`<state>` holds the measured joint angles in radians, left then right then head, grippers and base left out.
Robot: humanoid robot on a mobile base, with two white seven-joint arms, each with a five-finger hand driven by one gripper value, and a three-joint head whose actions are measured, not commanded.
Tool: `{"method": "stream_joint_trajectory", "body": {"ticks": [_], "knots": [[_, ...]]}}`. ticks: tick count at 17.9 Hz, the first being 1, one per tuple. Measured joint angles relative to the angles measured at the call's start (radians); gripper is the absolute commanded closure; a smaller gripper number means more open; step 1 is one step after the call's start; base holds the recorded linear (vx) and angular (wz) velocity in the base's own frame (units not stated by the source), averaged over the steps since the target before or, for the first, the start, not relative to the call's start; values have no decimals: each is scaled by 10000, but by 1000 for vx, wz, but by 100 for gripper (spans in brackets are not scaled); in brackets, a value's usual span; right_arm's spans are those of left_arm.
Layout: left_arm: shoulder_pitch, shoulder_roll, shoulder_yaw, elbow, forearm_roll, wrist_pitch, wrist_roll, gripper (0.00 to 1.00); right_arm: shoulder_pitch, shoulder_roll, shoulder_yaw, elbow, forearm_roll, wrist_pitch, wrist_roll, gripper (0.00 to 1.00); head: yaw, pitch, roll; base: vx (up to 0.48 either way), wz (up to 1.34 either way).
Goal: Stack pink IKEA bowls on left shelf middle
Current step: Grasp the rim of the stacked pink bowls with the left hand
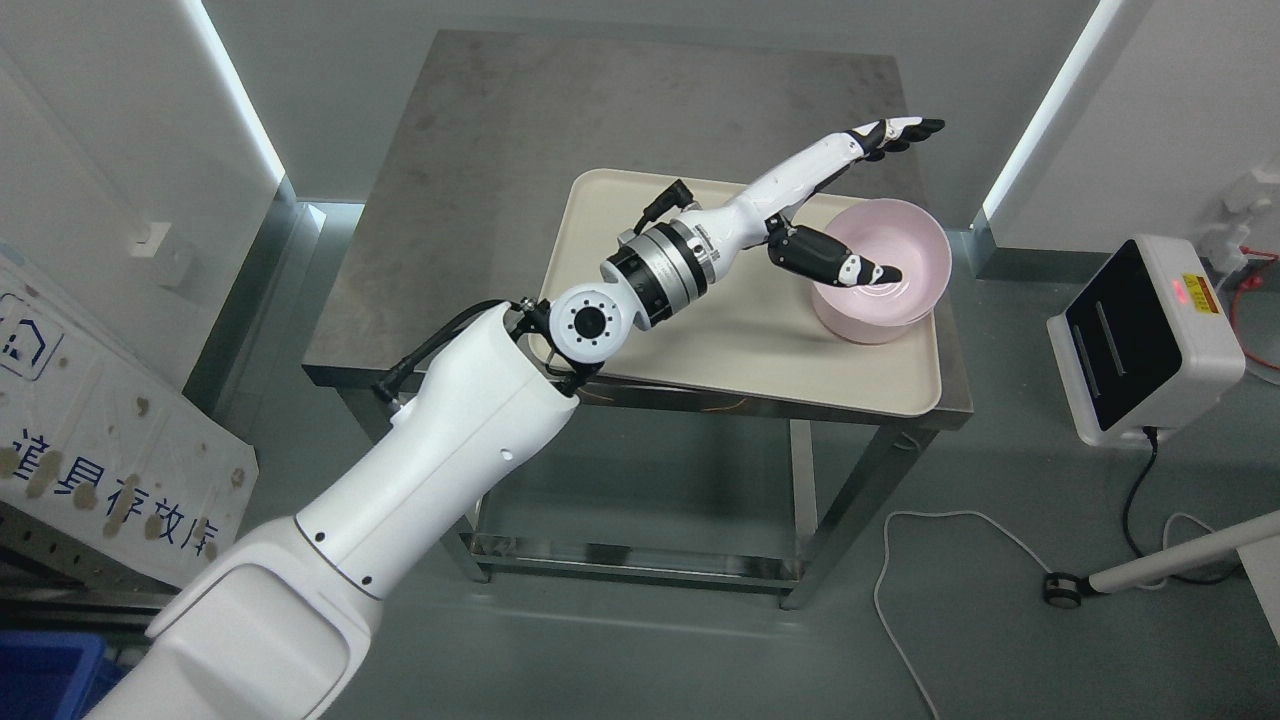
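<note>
A pink bowl stands upright at the right end of a beige tray on a steel table. It may be two nested bowls; I cannot tell. My left hand reaches over from the lower left and is spread wide open. Its thumb hovers above the bowl, over the near-left rim. Its fingers stretch out straight above and beyond the bowl's far rim. The hand holds nothing. The right arm is out of view.
The steel table has bare top behind and left of the tray. A white and black device sits on the floor at right, with cables beside it. A signboard leans at left. A blue bin is at the bottom left corner.
</note>
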<state>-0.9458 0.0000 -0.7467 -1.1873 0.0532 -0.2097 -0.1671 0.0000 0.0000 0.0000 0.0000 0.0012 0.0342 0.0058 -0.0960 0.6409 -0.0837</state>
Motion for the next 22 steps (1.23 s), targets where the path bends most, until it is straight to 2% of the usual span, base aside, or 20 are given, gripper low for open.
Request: {"method": "stream_joint_trajectory", "body": {"ticks": [2,4,7,11,12,13,18,22], "knots": [[308,0,215,-404,-521,-108,-93,1,0,0,0,0,-4,0,0,0,0,0,0,0,0],[558,0,308,-748,-1844,-144,-633,1,0,0,0,0,-7,0,0,0,0,0,0,0,0],[715,0,350,-995,-3643,467,-1844,1,0,0,0,0,-9,0,0,0,0,0,0,0,0],[621,0,394,-1113,-5438,1422,-2392,4,0,0,0,0,3,-2,0,0,0,0,0,0,0],[532,0,401,-1118,-5763,1705,-2461,6,0,0,0,0,662,-2,0,0,0,0,0,0,0],[463,0,398,-1119,-5940,1854,-2528,6,0,0,0,0,978,-2,0,0,0,0,0,0,0],[200,0,166,-1126,-6528,2157,-3005,7,0,0,0,0,358,-48,0,0,0,0,0,0,0],[2,0,-189,-1118,-6740,2179,-3056,11,0,0,0,0,146,-28,0,0,0,0,0,0,0]]}}
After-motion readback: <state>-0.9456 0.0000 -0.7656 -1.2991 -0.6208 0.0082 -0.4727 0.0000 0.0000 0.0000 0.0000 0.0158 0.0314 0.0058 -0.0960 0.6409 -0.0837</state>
